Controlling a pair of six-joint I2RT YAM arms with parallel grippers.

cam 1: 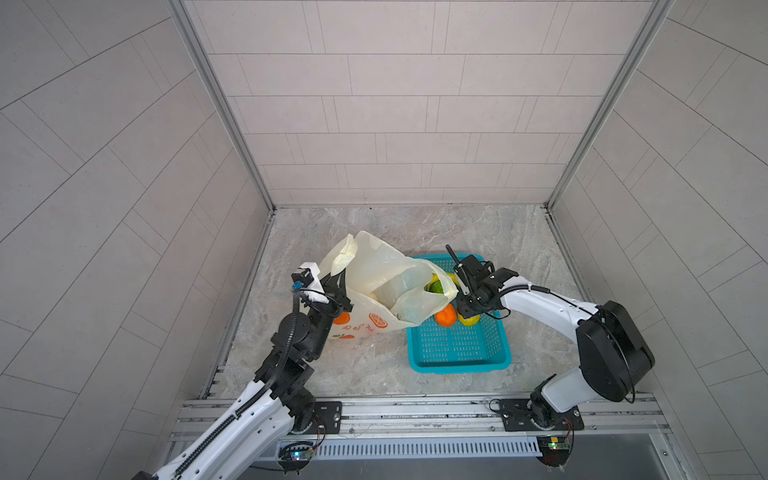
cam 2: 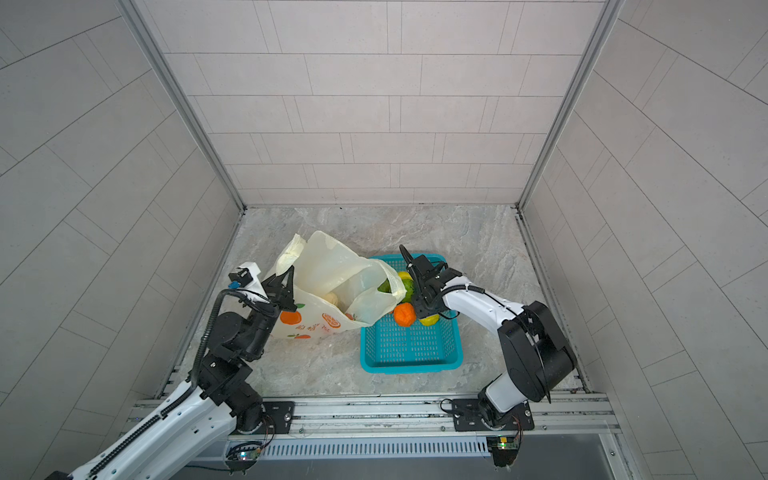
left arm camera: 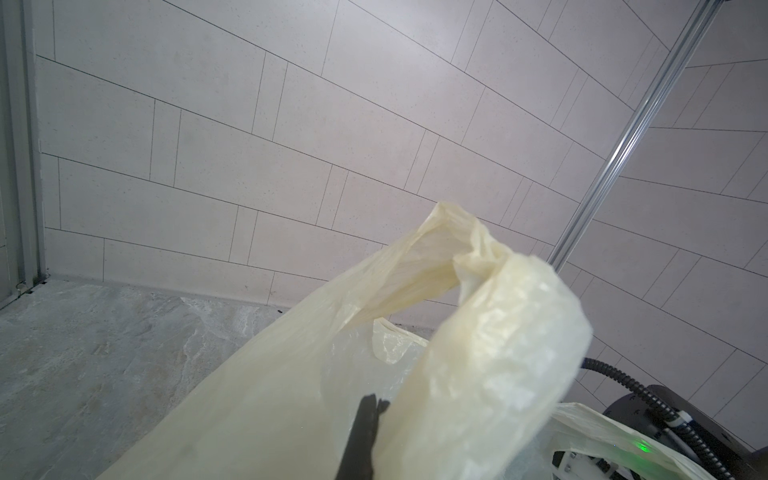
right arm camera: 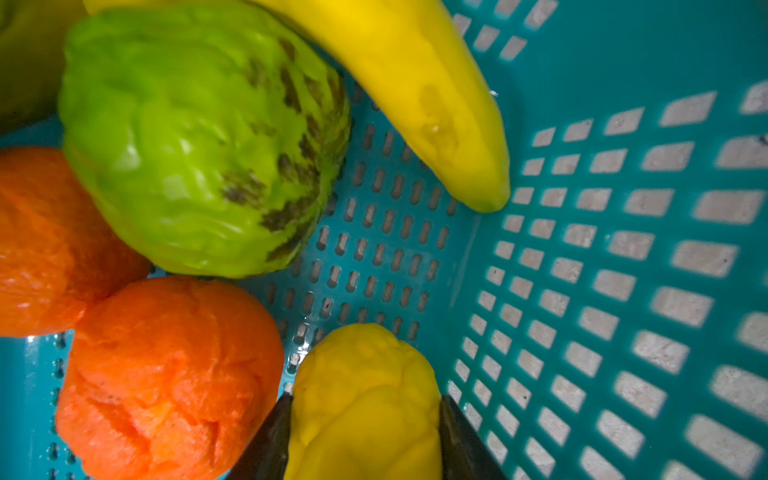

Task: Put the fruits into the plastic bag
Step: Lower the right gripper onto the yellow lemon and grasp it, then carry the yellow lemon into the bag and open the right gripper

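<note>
The cream plastic bag (cam 1: 386,270) (cam 2: 332,266) (left arm camera: 291,395) stands with its mouth held up, left of the basket. My left gripper (cam 1: 338,286) (cam 2: 286,282) (left arm camera: 374,405) is shut on its rim near one handle. In the right wrist view my right gripper (right arm camera: 365,399) is down in the basket, one finger pressed on each side of the yellow lemon (right arm camera: 365,374) (cam 1: 469,320). Beside it lie two orange pieces (right arm camera: 166,382) (right arm camera: 41,241), a bumpy green fruit (right arm camera: 199,145) and the yellow banana (right arm camera: 415,83). Both top views show an orange piece (cam 1: 445,316) (cam 2: 404,314).
The teal perforated basket (cam 1: 457,349) (cam 2: 411,349) (right arm camera: 623,249) sits on the marble floor right of the bag, whose loose edge drapes over the basket's left corner. Tiled walls close in three sides. A metal rail runs along the front.
</note>
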